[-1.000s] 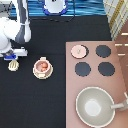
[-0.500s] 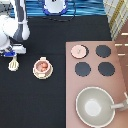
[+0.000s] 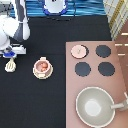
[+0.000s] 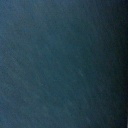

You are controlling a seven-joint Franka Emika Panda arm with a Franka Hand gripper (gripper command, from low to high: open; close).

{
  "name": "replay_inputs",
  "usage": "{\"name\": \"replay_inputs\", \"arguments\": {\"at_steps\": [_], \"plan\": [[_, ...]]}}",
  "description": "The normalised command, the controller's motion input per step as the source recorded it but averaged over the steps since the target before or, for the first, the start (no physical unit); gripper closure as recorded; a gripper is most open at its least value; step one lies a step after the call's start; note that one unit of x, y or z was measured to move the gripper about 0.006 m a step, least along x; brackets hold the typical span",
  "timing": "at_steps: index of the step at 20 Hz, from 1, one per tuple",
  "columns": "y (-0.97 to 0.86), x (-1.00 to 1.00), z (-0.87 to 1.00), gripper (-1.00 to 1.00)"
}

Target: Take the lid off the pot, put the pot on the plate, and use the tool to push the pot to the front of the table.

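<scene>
**Lid off, pot plated: arm hangs over the spatula at the bench's edge**

The end effector point(image 3: 11, 54) hovers near the exterior view's left edge, directly above the tool point(image 3: 10, 65), a cream-white spatula lying on the black bench point(image 3: 55, 100). Whether it is apart, together or already clamped on the handle cannot be told from here; the blue block on the hand hides the contact. The wrist view offers only a dark, featureless surface.

Two parts of the job look done. The lid point(image 3: 78, 50) sits on the stove point(image 3: 120, 75), on the burner place nearest the exterior view's top left, apart from the three black burners point(image 3: 83, 68). The pot point(image 3: 43, 66), open and showing reddish pieces inside, rests on the plate point(image 3: 43, 75), whose cream rim rings it. Pot and plate lie near the spatula, toward the exterior view's right of it. A large grey sink point(image 3: 94, 105) occupies the unit's lower end and plays no part.

The step in hand appears to be taking up the tool. Done well, that means a grip square on the short handle, leaving the slotted head free and low. A skewed hold would likely let the spatula twist once it meets the pot's wall.
</scene>
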Motion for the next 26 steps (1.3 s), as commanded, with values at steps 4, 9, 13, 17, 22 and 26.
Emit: {"name": "replay_inputs", "arguments": {"at_steps": [4,9,13,17,22,26], "plan": [[0.68,-0.44,0.89,1.00],[0.68,-0.67,0.73,1.00],[0.60,-0.91,0.39,1.00],[0.71,-0.94,0.03,1.00],[0.79,-0.90,-0.30,1.00],[0.93,-0.67,-0.44,1.00]]}}
